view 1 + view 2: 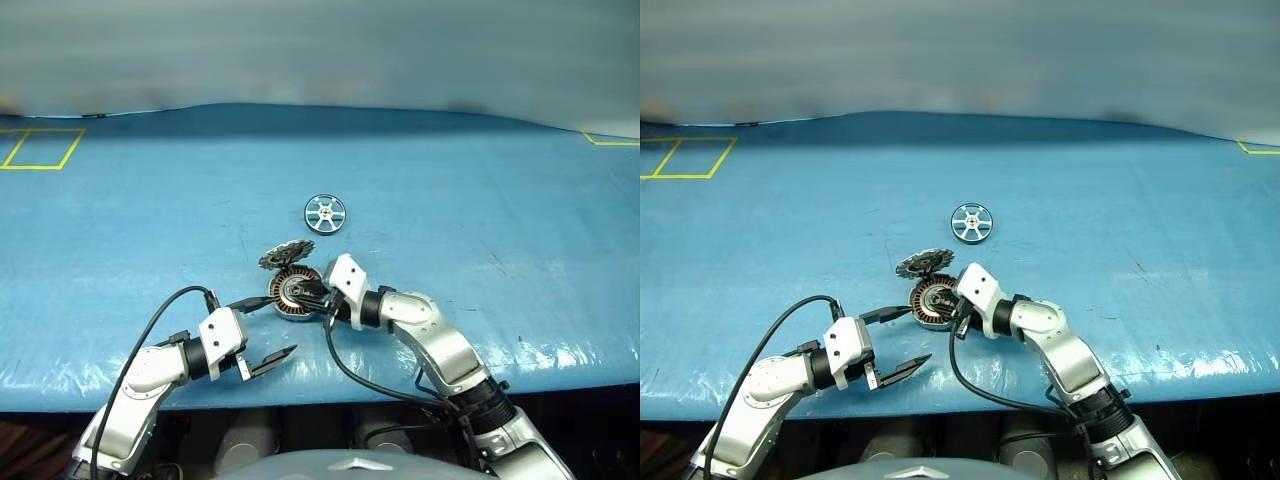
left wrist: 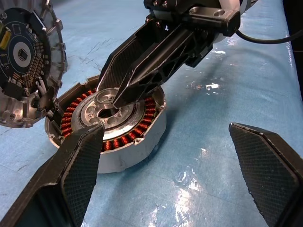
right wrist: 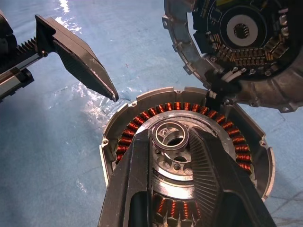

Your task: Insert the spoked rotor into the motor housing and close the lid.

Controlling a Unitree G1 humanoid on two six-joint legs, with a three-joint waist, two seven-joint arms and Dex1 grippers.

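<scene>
Spoked rotor [image 1: 325, 213] is seen flat at upper centre, beyond the motor housing [image 1: 291, 295], where the right gripper [image 1: 308, 295], jaws narrowly parted, straddles the bearing; left gripper [image 1: 264, 331] gapes empty.

Two head cameras look forward and down over the blue worktop [image 1: 450, 200] from well back. Each wrist camera peers along its own fingers from close range; both share the motor housing [image 2: 111, 137], which lies just beyond the left fingers [image 2: 78, 165] and under the right fingers [image 3: 137, 189].
</scene>
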